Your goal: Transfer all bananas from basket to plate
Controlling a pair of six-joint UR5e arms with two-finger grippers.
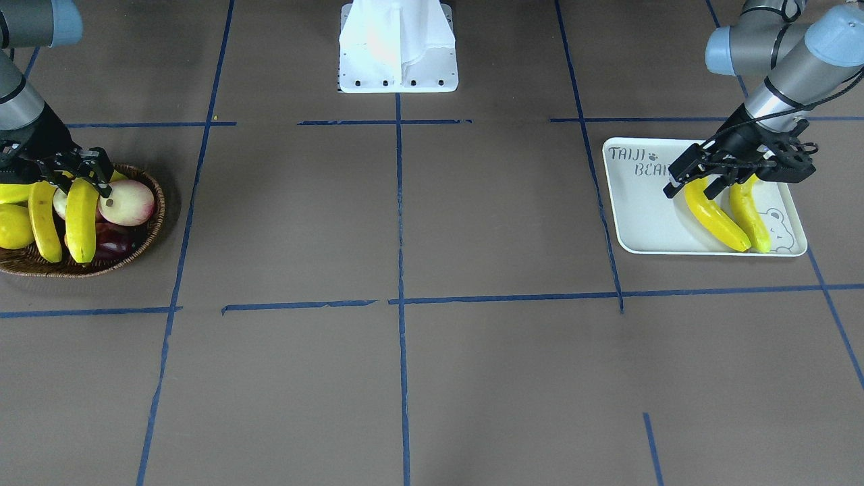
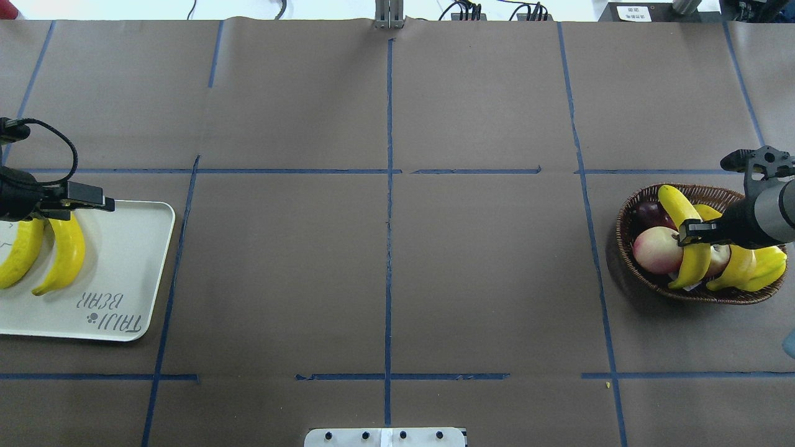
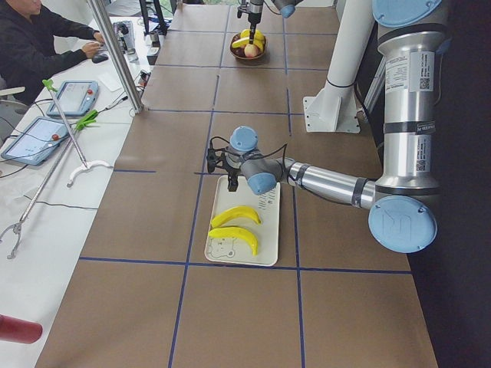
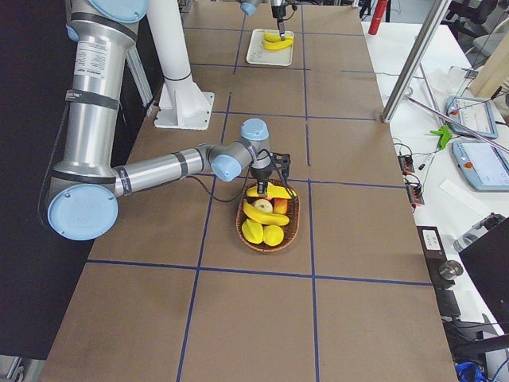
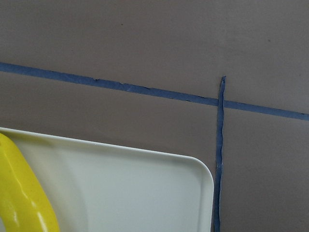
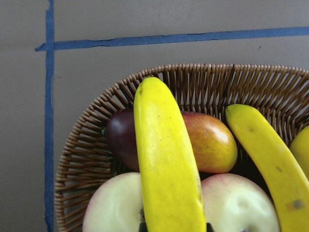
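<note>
Holding: right gripper clamped across banana mid-length, in basket.
Axis: banana runs toward-away from robot.
Left gripper: jaws spread, above plate, well apart leftward.

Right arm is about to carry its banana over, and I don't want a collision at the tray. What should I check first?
1. Right gripper shut on the held banana: ok.
2. Held banana free of the peach beside it: cannot tell.
3. Left gripper open, plated bananas not gripped: ok.
4. Left gripper clear of the plate: not ok, it hangs over it.
5. Bare plate space for another banana: ok.
6. Basket emptied of bananas: not ok, another banana lies there.
</note>
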